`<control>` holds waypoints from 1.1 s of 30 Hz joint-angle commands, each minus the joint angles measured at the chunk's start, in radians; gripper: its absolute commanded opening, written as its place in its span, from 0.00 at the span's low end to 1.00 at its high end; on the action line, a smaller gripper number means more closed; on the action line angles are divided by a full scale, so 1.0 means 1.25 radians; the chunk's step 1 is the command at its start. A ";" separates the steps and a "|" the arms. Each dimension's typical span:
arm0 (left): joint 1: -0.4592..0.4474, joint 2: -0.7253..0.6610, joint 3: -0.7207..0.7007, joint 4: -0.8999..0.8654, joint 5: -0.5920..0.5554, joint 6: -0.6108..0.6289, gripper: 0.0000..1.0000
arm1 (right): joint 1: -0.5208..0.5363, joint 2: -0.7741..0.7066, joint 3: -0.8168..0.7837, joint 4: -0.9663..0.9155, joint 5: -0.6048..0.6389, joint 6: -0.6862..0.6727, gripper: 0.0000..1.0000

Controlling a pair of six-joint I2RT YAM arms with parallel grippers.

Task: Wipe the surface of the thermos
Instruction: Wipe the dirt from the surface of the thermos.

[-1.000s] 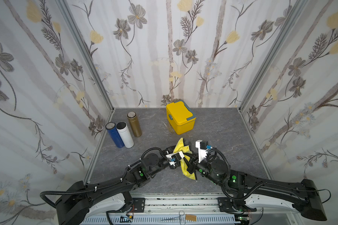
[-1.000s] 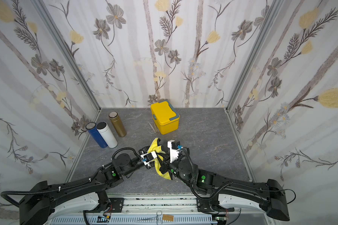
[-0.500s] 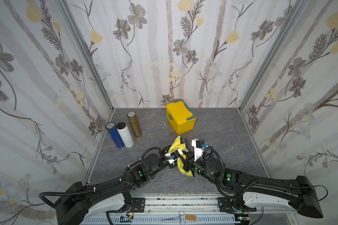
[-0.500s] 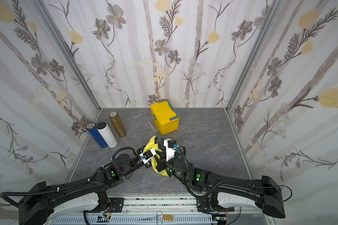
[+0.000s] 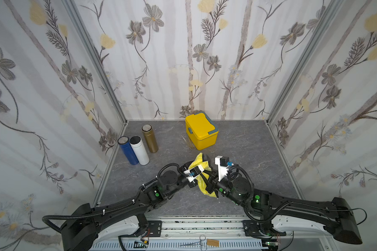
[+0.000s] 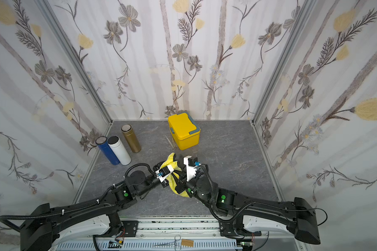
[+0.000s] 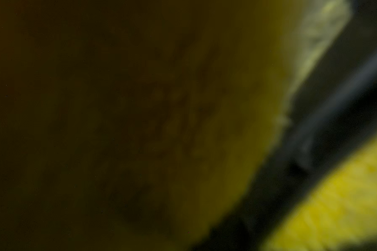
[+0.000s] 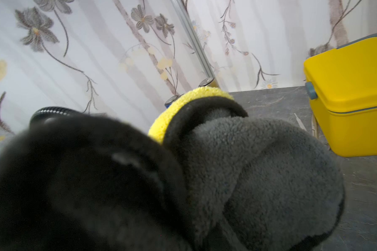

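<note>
On the grey table (image 5: 248, 141), three thermoses stand upright by the left wall, well apart from both grippers. The blue thermos (image 5: 127, 152) and white thermos (image 5: 139, 152) are side by side, and the gold thermos (image 5: 150, 140) is just behind. At mid-table the right gripper (image 5: 209, 187) pinches the yellow-grey cloth (image 5: 198, 160). The left gripper (image 5: 201, 173) is partly open under the cloth, and whatever it holds is hidden.

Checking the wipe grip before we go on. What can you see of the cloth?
The cloth is two-sided: a bright yellow spongy face and a dark grey fleece back. It is bunched and folded, hanging between the left tool and right tool over the front centre of the table. One yellow corner points up toward the box. The right tool is nearly shut, the left partly open, and both seem to pinch it, their ends hidden in its folds. It fills the left wrist view and much of the right one. Whether it touches the table cannot be told.
</note>
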State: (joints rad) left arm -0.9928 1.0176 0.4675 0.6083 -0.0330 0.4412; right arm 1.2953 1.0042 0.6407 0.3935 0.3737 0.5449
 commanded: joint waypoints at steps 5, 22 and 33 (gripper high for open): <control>0.000 -0.025 0.019 0.125 0.141 0.004 0.00 | -0.057 -0.017 -0.018 -0.121 0.016 0.047 0.00; 0.019 -0.024 0.025 0.148 0.041 -0.050 0.00 | -0.064 -0.001 -0.051 -0.073 -0.062 0.032 0.00; -0.010 -0.001 0.048 0.085 0.170 -0.003 0.00 | -0.082 -0.024 -0.064 -0.090 -0.008 0.053 0.00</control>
State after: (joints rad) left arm -0.9936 1.0222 0.4992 0.4892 0.1074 0.4129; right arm 1.1969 0.9714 0.5747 0.4110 0.3691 0.6022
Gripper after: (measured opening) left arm 0.625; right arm 0.087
